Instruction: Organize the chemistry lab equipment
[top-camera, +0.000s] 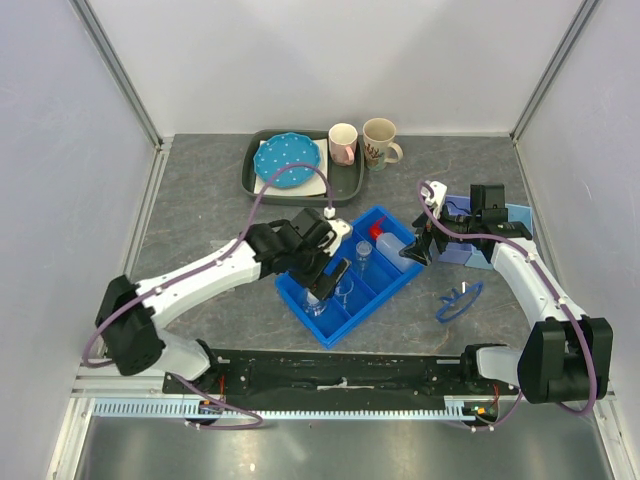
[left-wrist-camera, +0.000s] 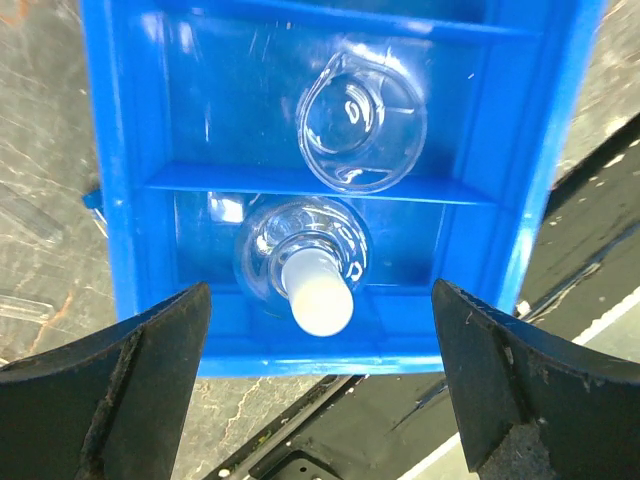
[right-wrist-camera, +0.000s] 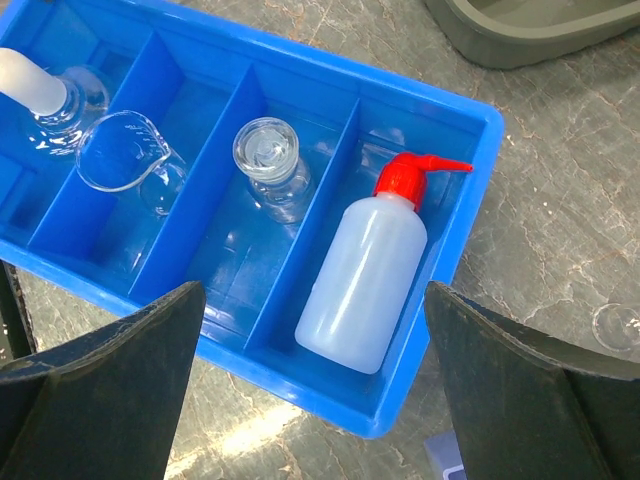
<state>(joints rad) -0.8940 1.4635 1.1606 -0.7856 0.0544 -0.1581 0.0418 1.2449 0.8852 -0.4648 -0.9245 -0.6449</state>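
Top view: the left fingers (top-camera: 322, 263) hang spread over the near end of the blue tray (top-camera: 375, 303), holding nothing. The right fingers (top-camera: 420, 246) stand just as wide beside its far end, next to the bottle (top-camera: 388, 243) lying inside. The glasses (top-camera: 458, 300) lie on the worktop (top-camera: 200, 200) outside the tray, nearer the arm bases than the right fingers.

Left wrist: below and between the open fingers, a stoppered flask (left-wrist-camera: 300, 270) stands untouched in the end compartment. A beaker (left-wrist-camera: 362, 120) sits one compartment beyond. Left of the fingers, faint clear shapes (left-wrist-camera: 35, 220) lie on the worktop, too blurred to name.

Right wrist: between the empty fingers the bottle rests in the end compartment. A vial (right-wrist-camera: 268, 155) occupies the next, with the beaker and flask further left. A small glass piece (right-wrist-camera: 615, 325) sits on the worktop right of the fingers.

The job looks well advanced: four pieces are in the tray, while the glasses and the loose glassware seemingly remain to be put away.
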